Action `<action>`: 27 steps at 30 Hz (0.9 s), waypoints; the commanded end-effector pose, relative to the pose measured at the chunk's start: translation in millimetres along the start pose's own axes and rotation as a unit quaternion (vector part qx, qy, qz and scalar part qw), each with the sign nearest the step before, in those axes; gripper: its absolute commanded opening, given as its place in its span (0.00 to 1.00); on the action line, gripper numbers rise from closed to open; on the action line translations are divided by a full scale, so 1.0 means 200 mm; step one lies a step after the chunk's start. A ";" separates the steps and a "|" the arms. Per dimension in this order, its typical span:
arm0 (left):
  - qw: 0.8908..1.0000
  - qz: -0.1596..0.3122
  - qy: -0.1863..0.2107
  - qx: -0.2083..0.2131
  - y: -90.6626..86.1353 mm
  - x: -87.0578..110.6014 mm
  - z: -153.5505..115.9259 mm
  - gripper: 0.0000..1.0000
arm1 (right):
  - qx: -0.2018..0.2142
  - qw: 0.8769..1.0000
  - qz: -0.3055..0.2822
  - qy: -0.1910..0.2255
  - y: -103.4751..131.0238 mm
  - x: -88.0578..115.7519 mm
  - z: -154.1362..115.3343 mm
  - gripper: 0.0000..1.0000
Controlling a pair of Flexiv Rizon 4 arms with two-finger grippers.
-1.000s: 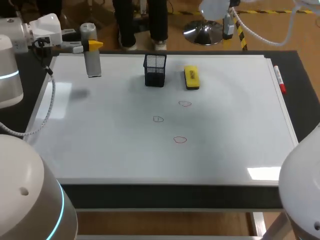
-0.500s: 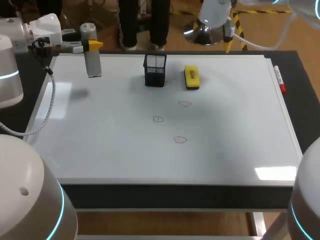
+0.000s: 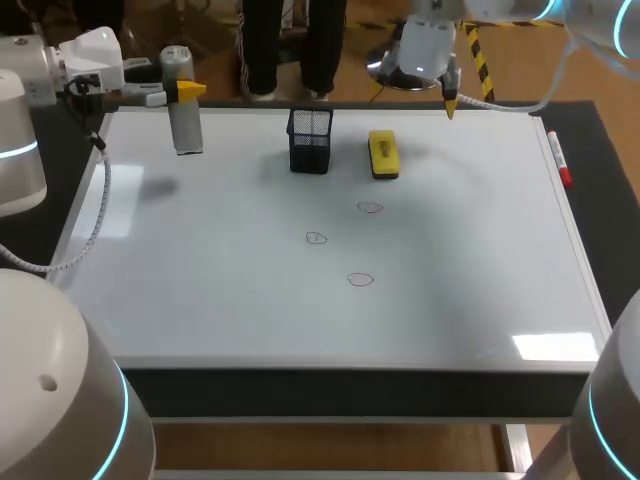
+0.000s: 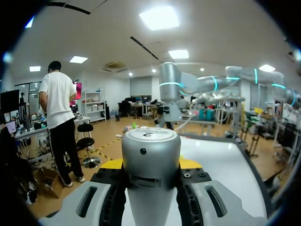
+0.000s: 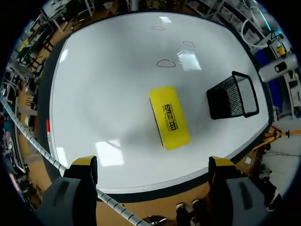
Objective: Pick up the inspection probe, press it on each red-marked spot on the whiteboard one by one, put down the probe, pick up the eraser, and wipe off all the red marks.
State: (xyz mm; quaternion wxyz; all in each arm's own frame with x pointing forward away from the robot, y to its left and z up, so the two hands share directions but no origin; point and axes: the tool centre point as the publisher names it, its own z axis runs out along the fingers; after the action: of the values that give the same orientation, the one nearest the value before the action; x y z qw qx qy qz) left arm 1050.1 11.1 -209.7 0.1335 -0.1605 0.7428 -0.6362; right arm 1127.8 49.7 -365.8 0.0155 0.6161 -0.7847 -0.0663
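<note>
My left gripper [image 3: 180, 92] is clamped on the inspection probe [image 3: 185, 125], upright over the far left corner of the whiteboard [image 3: 200, 300]. I'd carry it to the three red marks [image 3: 316, 238] near the board's middle and press straight down on each, lifting clear to avoid smearing. The eraser [image 3: 383, 155] lies by the far edge, and my right gripper [image 5: 153, 165] hangs above it, wide open and empty.

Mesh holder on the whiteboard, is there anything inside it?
Nothing sticks out above the rim of the black mesh holder, and no object shows through its walls. Its bottom is too dark to tell.
</note>
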 end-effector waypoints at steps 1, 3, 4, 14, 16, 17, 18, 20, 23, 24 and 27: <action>1.000 0.000 -0.001 0.001 0.00 0.00 0.00 0.00 | -0.012 0.999 -0.025 0.043 -0.02 -0.05 0.02 1.00; 1.000 0.000 -0.001 0.001 0.00 0.00 0.00 0.00 | 0.001 0.998 -0.038 0.050 -0.01 -0.06 0.04 1.00; 1.000 0.000 -0.001 0.001 0.00 0.00 0.00 0.00 | -0.005 0.998 -0.037 0.041 -0.01 -0.06 0.05 1.00; 1.000 0.000 -0.001 0.001 0.00 0.00 0.00 0.00 | 0.008 0.997 -0.058 0.042 0.04 -0.06 0.09 1.00; 1.000 0.000 -0.001 0.001 0.00 0.00 0.00 0.00 | 0.008 0.997 -0.058 0.042 0.04 -0.06 0.09 1.00; 1.000 0.000 -0.001 0.001 0.00 0.00 0.00 0.00 | 0.008 0.997 -0.058 0.042 0.04 -0.06 0.09 1.00; 1.000 0.000 -0.001 0.001 0.00 0.00 0.00 0.00 | 0.008 0.997 -0.058 0.042 0.04 -0.06 0.09 1.00; 1.000 0.000 -0.001 0.001 0.00 0.00 0.00 0.00 | 0.008 0.997 -0.058 0.042 0.04 -0.06 0.09 1.00; 1.000 0.000 -0.001 0.001 0.00 0.00 0.00 0.00 | 0.008 0.997 -0.058 0.042 0.04 -0.06 0.09 1.00; 1.000 0.000 -0.001 0.001 0.00 0.00 0.00 0.00 | 0.008 0.997 -0.058 0.042 0.04 -0.06 0.09 1.00; 1.000 0.000 -0.001 0.001 0.00 0.00 0.00 0.00 | 0.008 0.997 -0.058 0.042 0.04 -0.06 0.09 1.00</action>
State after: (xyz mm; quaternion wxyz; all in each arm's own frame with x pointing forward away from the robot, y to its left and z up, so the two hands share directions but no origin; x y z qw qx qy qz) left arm 1050.1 11.1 -209.7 0.1335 -0.1605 0.7428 -0.6362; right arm 1121.0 65.9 -385.0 0.0388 0.6620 -0.7476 -0.0374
